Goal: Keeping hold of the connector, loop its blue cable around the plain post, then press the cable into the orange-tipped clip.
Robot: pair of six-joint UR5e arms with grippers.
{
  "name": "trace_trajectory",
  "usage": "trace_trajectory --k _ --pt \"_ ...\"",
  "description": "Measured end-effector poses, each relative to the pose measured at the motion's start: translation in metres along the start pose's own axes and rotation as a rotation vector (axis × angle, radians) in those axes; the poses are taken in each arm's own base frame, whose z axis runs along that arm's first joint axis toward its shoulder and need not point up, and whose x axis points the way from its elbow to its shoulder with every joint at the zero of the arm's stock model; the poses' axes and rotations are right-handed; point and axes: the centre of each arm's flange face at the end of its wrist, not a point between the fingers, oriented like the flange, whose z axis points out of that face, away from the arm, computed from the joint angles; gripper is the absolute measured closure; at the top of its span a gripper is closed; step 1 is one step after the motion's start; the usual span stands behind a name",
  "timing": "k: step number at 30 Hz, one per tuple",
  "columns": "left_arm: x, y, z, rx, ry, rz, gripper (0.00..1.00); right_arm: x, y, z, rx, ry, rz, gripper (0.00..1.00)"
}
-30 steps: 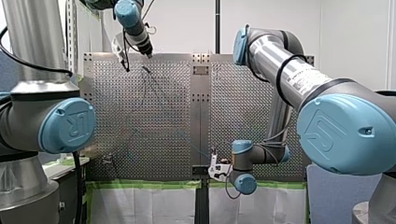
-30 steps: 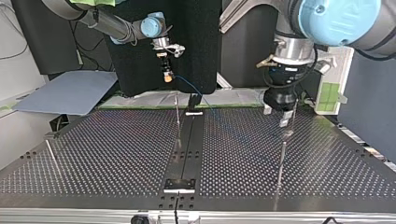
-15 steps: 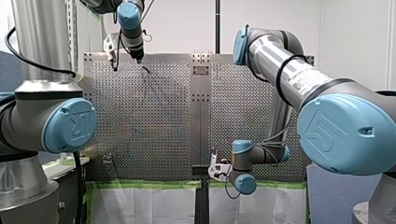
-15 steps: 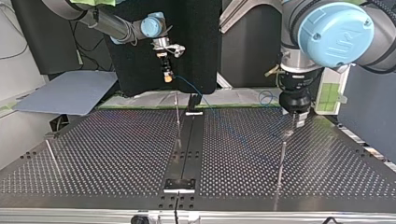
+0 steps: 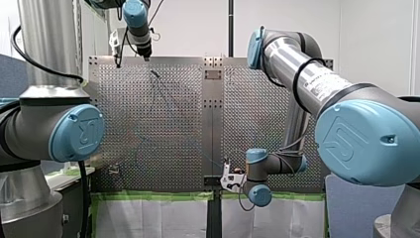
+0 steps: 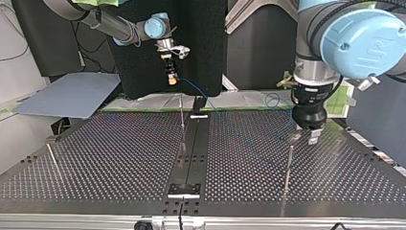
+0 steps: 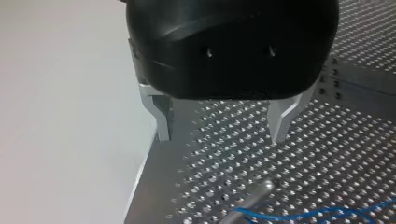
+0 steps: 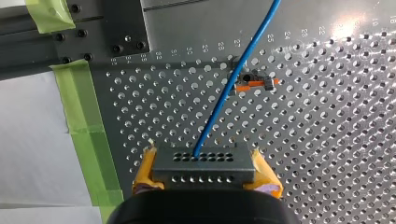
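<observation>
Right pincer [image 8: 205,173] clamped on connector [image 8: 204,163]; left pincer [image 7: 219,127] apart, empty, above post [image 7: 250,199]; cable [image 8: 229,91] apparently looped, pressing into clip [image 8: 254,84] next.

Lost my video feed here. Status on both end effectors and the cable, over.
Left end effector open, empty, beside the post. Right end effector shut on the connector. Blue cable runs past the orange-tipped clip; seating unclear. Nothing seen blocking.

Board [image 8: 299,42] — numbers 25, 24, 23.
</observation>
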Motion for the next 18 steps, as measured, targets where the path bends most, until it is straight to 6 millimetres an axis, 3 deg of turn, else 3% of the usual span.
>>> trace_trajectory --k 18 --pt "0.0015 0.002 0.0039 -0.014 0.025 0.083 0.0 0.0 -0.0003 0.0 0.0 0.0 0.002 1.0"
